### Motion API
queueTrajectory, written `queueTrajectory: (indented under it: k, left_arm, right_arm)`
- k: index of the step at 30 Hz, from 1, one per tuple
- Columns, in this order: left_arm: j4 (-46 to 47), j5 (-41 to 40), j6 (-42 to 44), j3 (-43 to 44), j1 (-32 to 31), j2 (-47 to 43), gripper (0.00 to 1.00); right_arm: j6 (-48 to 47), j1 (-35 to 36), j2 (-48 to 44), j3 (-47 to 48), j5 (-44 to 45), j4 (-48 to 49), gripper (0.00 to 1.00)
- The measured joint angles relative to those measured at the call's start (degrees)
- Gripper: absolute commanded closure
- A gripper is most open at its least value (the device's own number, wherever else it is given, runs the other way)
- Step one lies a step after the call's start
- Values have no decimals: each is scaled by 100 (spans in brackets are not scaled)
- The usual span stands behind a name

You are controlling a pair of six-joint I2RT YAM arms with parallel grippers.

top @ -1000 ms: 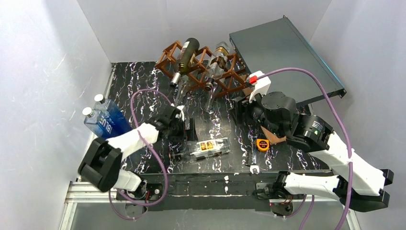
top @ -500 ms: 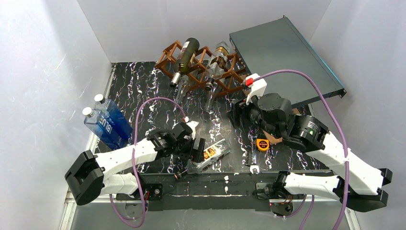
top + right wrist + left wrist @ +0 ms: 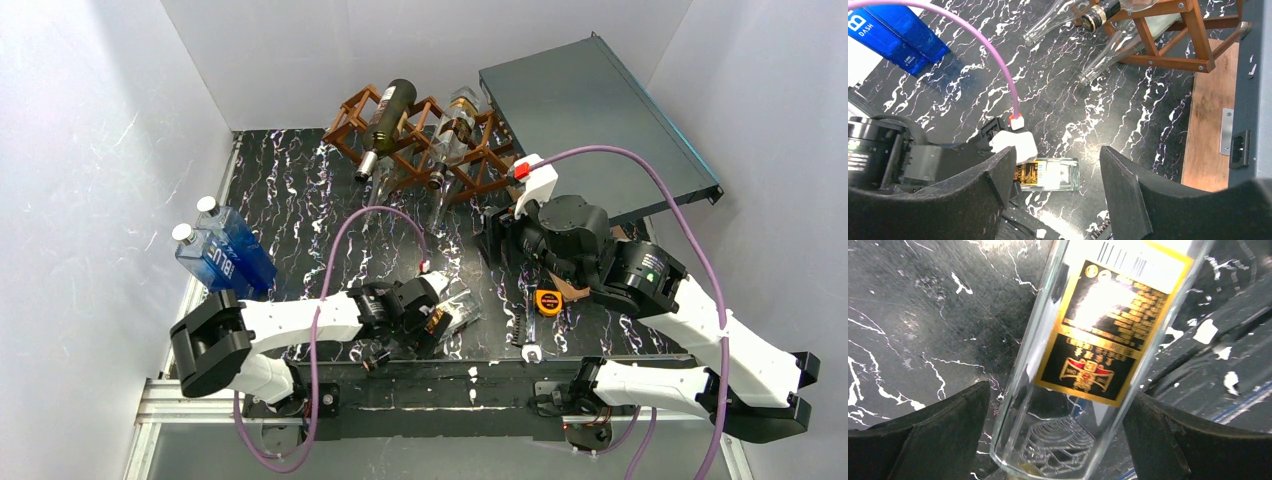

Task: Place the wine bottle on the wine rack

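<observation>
Jaws of the left gripper are spread wide and set on either side of the wine bottle, at its shoulder. Contact between the jaws and the glass cannot be confirmed from the left wrist view. Jaws of the right gripper are parted about halfway, with nothing between them, and are held above the tabletop.

The wine bottle, of clear glass with a gold and black label, lies on its side near the front edge of the tabletop, well apart from the wine rack at the rear. In the top view the bottle is largely covered by the left gripper. In the left wrist view its neck is cut off, and the label print is washed out by glare.
</observation>
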Motion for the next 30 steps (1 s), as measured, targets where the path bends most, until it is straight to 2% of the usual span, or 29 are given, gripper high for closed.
queueTrajectory:
  k: [7,9,11,16,19,20,23,30]
  left_arm:
    - [-214,-446,-210,92,-149,337,47]
    - [-367,-627,-380,162,-111,380,52]
    - [-444,-752,-579,190,2,402,53]
    - [-599,-796,-911,286,459,433,47]
    - [-616,-706,-970,442,767,590,27]
    - [-573,-667,-970,479,887,651,18]
    - [-476,-638,-933,542,1126,752,4]
    - [-439,-444,-960,442,1132,476,2]
  right_arm:
    - [9,0,-33,0,0,-2,29]
    - [17,0,-52,0,2,-2,29]
    - [20,0,-72,0,2,-4,29]
    - [22,0,-85,-2,2,-4,29]
    - [22,0,-85,-2,2,-4,29]
    - [22,0,-85,-2,2,-4,29]
    - [26,0,-87,-2,4,-9,29]
    - [79,0,-232,-157,4,-9,28]
